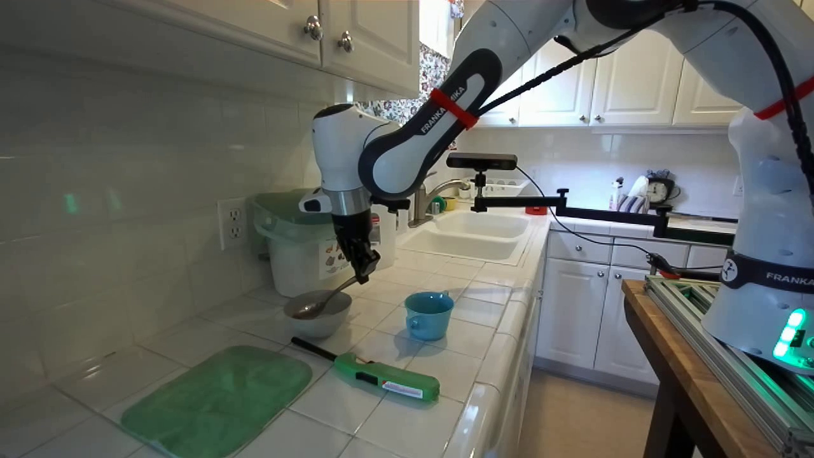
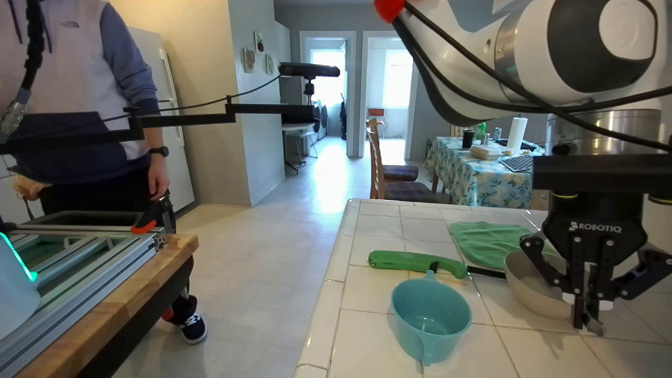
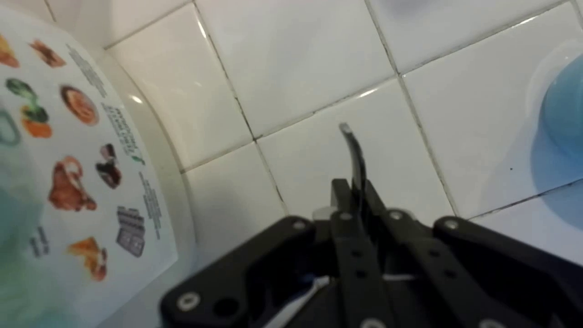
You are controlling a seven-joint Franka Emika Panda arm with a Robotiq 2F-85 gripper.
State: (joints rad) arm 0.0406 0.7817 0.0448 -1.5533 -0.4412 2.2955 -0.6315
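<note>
Left of centre, the spoon (image 1: 322, 303) is clamped by the gripper (image 1: 364, 273); any lift should be slow, the bowl (image 1: 324, 327) left undragged.

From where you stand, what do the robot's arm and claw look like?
The arm is white with black trim, FRANKA lettering, red bands, black cabling and green base lights. The gripper is black, with jointed links, silver bolts and white ROBOTIQ lettering.

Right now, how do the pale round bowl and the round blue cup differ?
The pale round bowl has a metal spoon partly inside; the round blue cup, nothing visible. The bowl looks wider than the cup. The cup has a handle; the bowl shows none. Both stand on the white tiled counter.
</note>
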